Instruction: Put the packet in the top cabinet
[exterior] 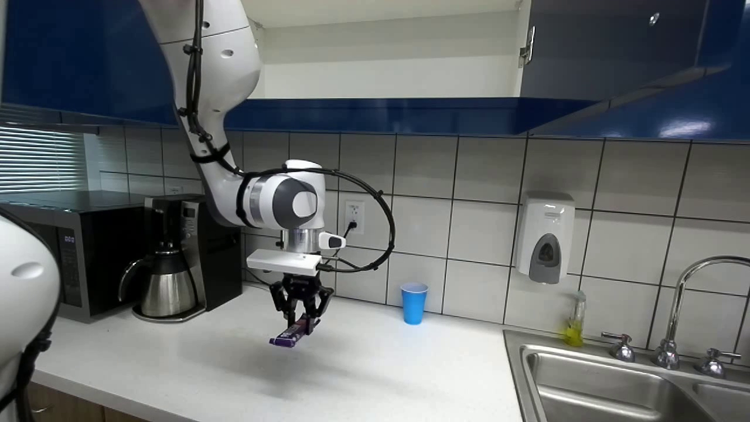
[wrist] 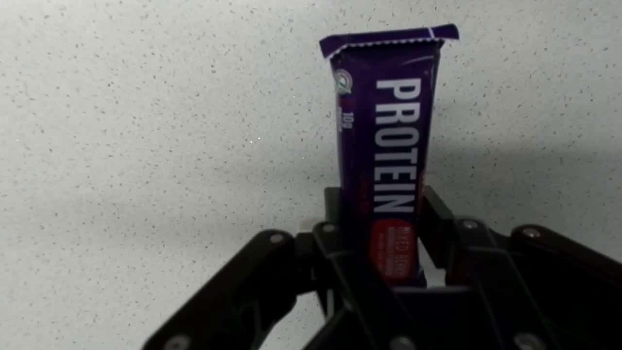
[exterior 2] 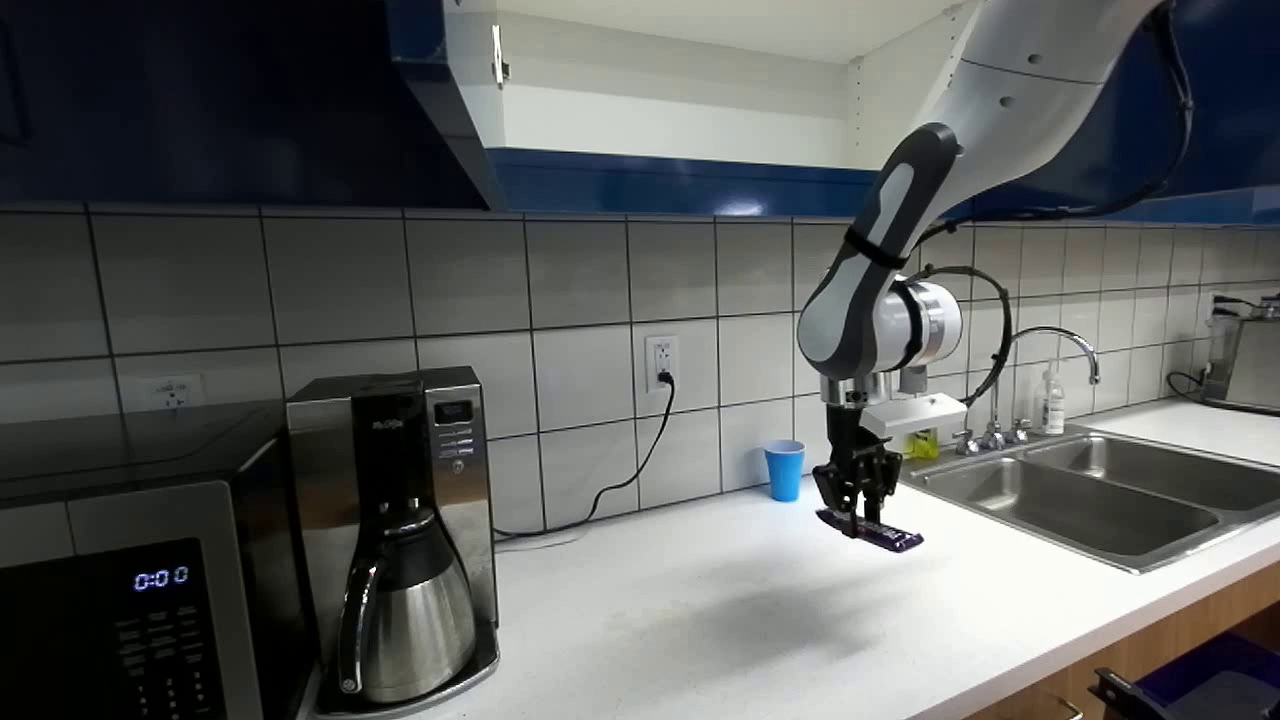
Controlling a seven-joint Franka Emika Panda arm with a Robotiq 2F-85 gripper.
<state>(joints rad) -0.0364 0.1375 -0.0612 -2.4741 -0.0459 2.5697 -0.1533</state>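
Observation:
The packet (wrist: 388,121), a dark purple protein bar wrapper, is pinched crosswise between the two fingers of my gripper (wrist: 382,204). In both exterior views the gripper (exterior: 300,325) points down with the packet (exterior: 287,338) lying roughly level, held above the white counter, its shadow below. Part of the packet's near end is hidden by the gripper's links in the wrist view. Above and behind the arm is the top cabinet (exterior: 375,114), blue outside and white inside. Its front stands open, with a dark door (exterior: 609,50) swung out to the side.
On the counter by the tiled wall is a blue cup (exterior: 414,305). A coffee maker (exterior 2: 460,520) and a microwave (exterior 2: 150,500) are at one end, a sink (exterior: 521,363) with a faucet at the other. A soap dispenser (exterior: 546,217) hangs on the wall.

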